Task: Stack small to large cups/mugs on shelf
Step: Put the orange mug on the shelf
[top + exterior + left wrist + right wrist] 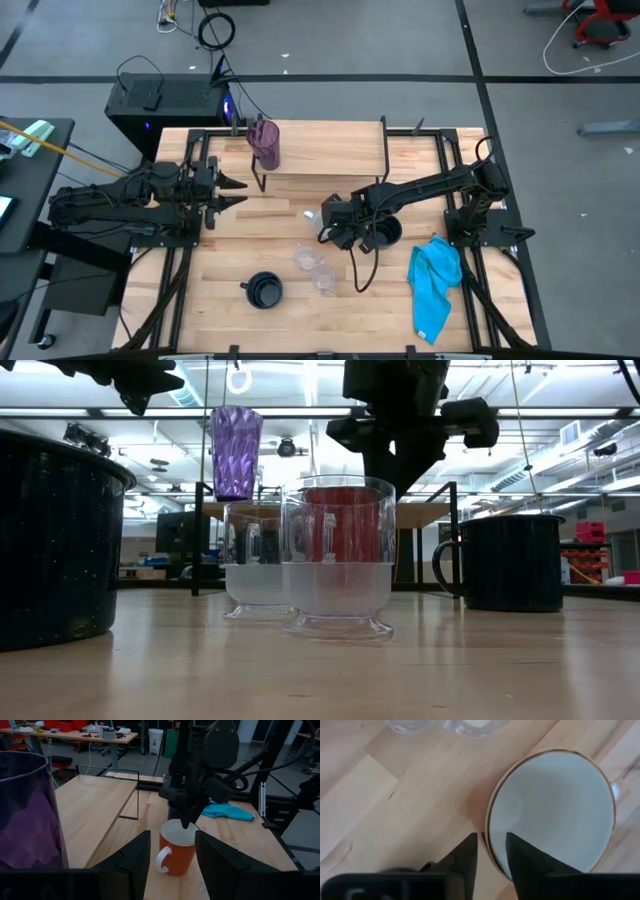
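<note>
An orange mug with a white inside (179, 856) stands on the table in front of the shelf (330, 150). My right gripper (491, 837) points down over it, open. One finger is inside the rim (489, 827) and one outside, with a gap showing. A purple tumbler (265, 143) stands upright on the shelf's left end. My left gripper (240, 192) is open and empty at the table's left, level, pointing at the mug. One black mug (383, 232) stands right of the orange one, another (263, 290) at the near left. Two clear cups (313, 267) stand between them.
A blue cloth (435, 285) lies crumpled at the table's near right. The shelf's plank (95, 805) is bare to the right of the tumbler. The right arm (430, 185) reaches across the table's right half.
</note>
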Motion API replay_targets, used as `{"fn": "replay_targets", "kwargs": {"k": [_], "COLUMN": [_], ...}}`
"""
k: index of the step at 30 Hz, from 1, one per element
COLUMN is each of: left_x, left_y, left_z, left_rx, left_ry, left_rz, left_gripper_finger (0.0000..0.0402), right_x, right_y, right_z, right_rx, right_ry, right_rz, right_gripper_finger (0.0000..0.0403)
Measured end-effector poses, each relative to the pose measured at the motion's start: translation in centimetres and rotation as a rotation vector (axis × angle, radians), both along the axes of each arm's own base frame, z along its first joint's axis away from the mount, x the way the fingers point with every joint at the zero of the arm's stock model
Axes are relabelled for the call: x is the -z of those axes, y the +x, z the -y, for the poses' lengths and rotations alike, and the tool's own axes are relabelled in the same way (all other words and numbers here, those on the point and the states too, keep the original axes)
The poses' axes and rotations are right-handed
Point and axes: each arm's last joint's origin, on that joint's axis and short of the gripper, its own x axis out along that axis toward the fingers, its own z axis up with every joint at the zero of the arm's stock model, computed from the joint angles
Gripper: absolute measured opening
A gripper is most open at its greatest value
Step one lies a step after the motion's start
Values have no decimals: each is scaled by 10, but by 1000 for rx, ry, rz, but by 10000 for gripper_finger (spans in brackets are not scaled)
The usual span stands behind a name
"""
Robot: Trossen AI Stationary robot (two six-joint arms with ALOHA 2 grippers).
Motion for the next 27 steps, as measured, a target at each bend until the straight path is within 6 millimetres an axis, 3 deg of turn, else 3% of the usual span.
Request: {"fn": "replay_targets", "kwargs": {"k": [10, 20, 27], "left_x": [0, 0, 0], "left_y": [0, 0, 0], "left_z": [0, 0, 0], "left_rx": [-1, 0, 0], "left_ry": [-4, -3, -4], "left_rz": [0, 0, 0], "left_gripper_finger": [162, 162, 162], "right_x": [-1, -2, -22], "right_y": [3, 4, 12], "right_z": [1, 1, 2], "right_rx": [-5, 13, 53], "right_ry": [5, 15, 40], "right_rz": [31, 36, 112], "right_gripper_finger": [15, 11, 11]}}
